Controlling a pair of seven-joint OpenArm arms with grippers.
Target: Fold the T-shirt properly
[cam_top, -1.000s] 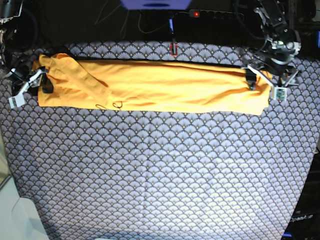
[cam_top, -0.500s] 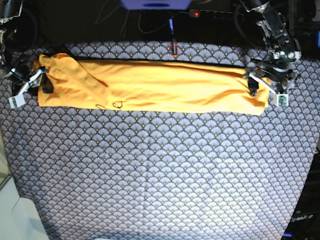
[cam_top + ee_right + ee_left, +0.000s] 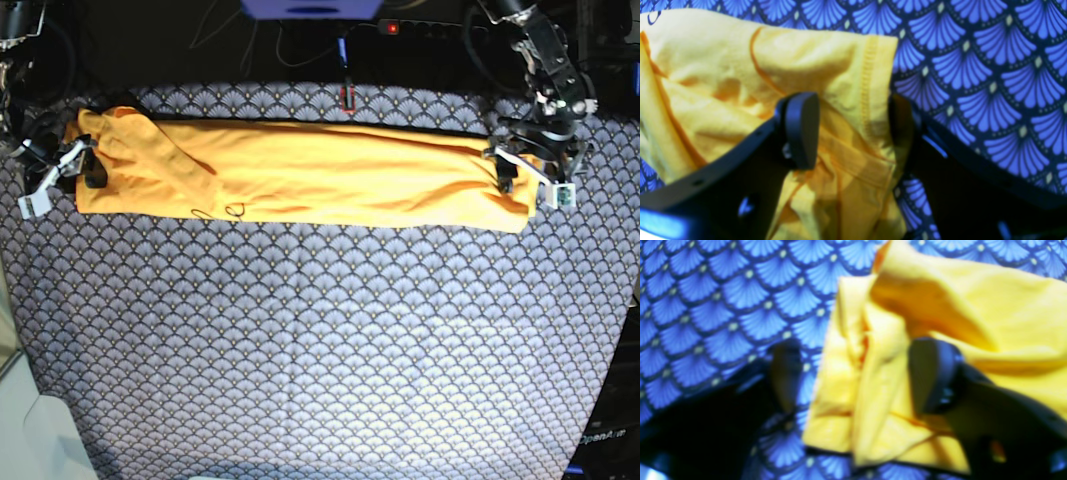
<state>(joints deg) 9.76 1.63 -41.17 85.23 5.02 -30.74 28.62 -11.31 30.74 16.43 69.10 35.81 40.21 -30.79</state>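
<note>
Two end effectors, left [image 3: 857, 373] and right [image 3: 853, 130], straddled T-shirt [image 3: 300, 170] ends, jaws apart; next step likely: clamp, fold across.

The counter [image 3: 320, 340] is covered edge to edge by a blue-grey tablecloth [image 3: 330, 380] printed with a scallop fan pattern. Directly on the cloth, along its far side, lies the yellow-orange T-shirt [image 3: 300, 172], folded lengthwise into a long flat band running nearly from one side to the other. Its surface is wrinkled, with a sleeve bunched at the base view's left end. A small dark loop mark shows near its near edge.
</note>
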